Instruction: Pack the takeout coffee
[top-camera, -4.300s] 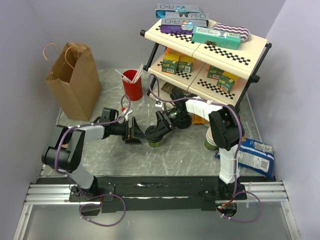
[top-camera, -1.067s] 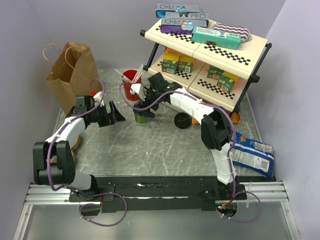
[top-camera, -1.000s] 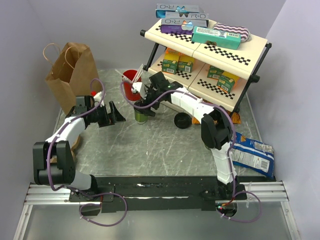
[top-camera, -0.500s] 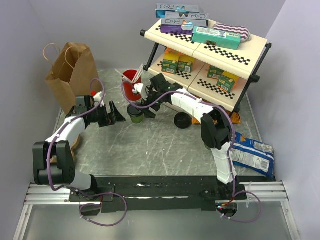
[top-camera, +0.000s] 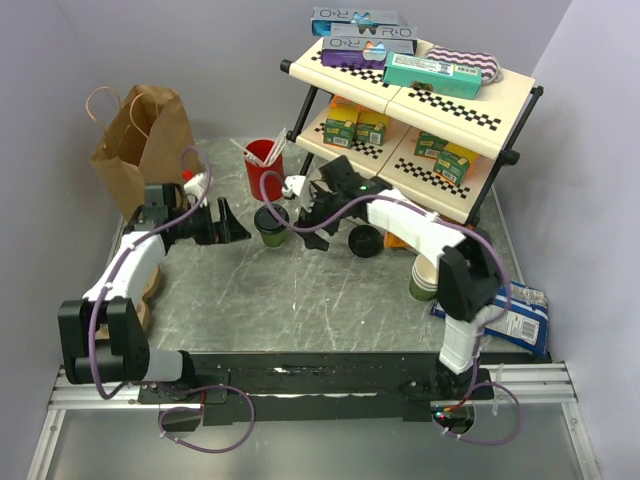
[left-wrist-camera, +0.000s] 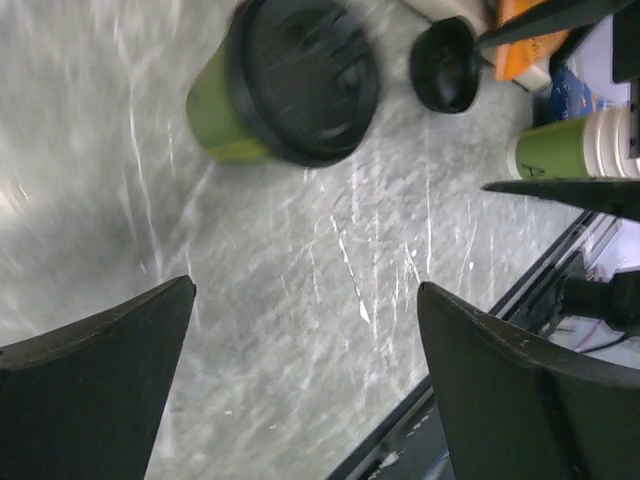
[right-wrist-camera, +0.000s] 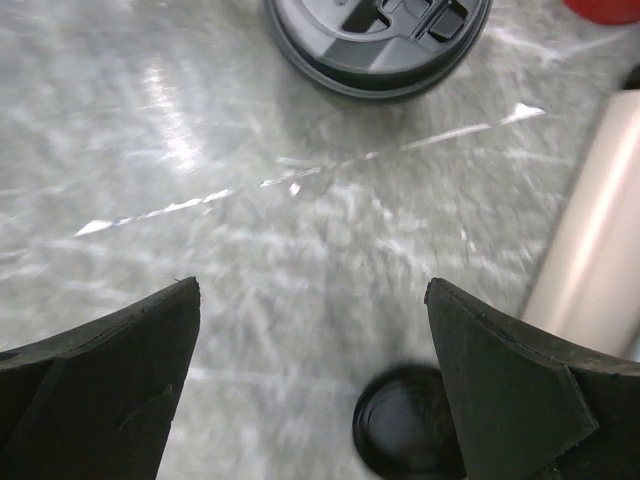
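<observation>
Seen from above, with 12 o'clock at the far wall, a brown paper bag (top-camera: 145, 160) stands upright at the table's (top-camera: 300, 300) 10 o'clock corner, handles up. Just at the bag's 4 o'clock the left gripper (top-camera: 235, 225) hangs well above the table, pointing toward 3 o'clock. Its fingers (left-wrist-camera: 95, 395) are spread wide with only bare table between them. Right beyond its tips, at its 3 o'clock, the takeout coffee (top-camera: 270, 225) stands upright on the table left of centre, black lid on, touched by neither gripper. In the left wrist view the coffee sits ahead of the fingertips and clear of them. A red cup (top-camera: 265, 165) with sticks stands at the coffee's 12 o'clock, near but apart. At the coffee's 3 o'clock the right gripper (top-camera: 303, 218) faces it from the other side. Its fingers (right-wrist-camera: 95, 395) are likewise parted and hold nothing, and the right wrist view shows the lid just past the tips. A loose black lid (top-camera: 365, 241) lies on the table at the right gripper's 4 o'clock. Farther toward 4 o'clock a lidless stack of green cups (top-camera: 427, 280) stands beside the right arm. A two-tier rack (top-camera: 420, 100) loaded with boxes fills the 1 o'clock corner. A blue snack bag (top-camera: 505, 315) lies at the table's 4 o'clock edge.
</observation>
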